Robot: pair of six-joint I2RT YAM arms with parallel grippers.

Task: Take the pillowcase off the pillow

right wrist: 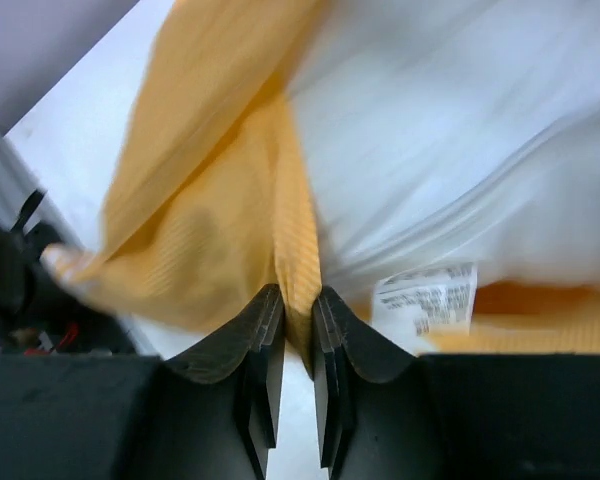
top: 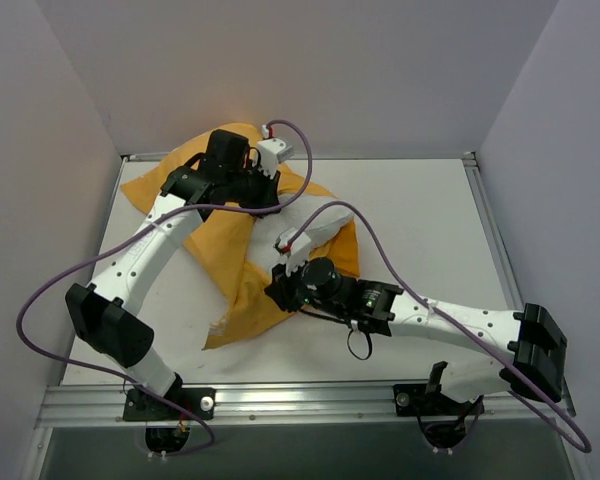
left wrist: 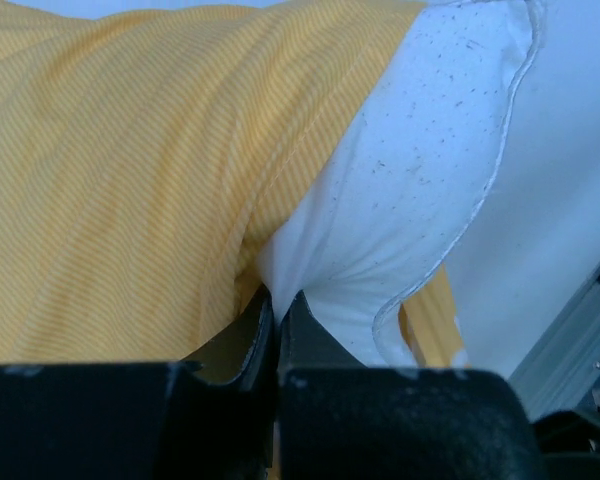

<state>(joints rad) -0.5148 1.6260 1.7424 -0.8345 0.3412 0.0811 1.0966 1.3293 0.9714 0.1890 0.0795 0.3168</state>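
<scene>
Your white table (top: 430, 230) carried the orange-yellow pillowcase (top: 230, 260), which lay crumpled on it beneath and between your left fingers (left wrist: 315, 345) and right fingers (right wrist: 265, 330). The white pillow (top: 320, 230) stuck out of that cover between the two pairs. A metal rail (top: 300, 398) edged the table behind the right fingers.

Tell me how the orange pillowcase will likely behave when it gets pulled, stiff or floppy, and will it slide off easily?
Probably very floppy: the pillowcase bunches into a thin fold where it is pinched and drapes in creases. Likely light, as it looks like thin striped cloth. It may drag rather than slip, because it sits snug around the plump pillow.
</scene>
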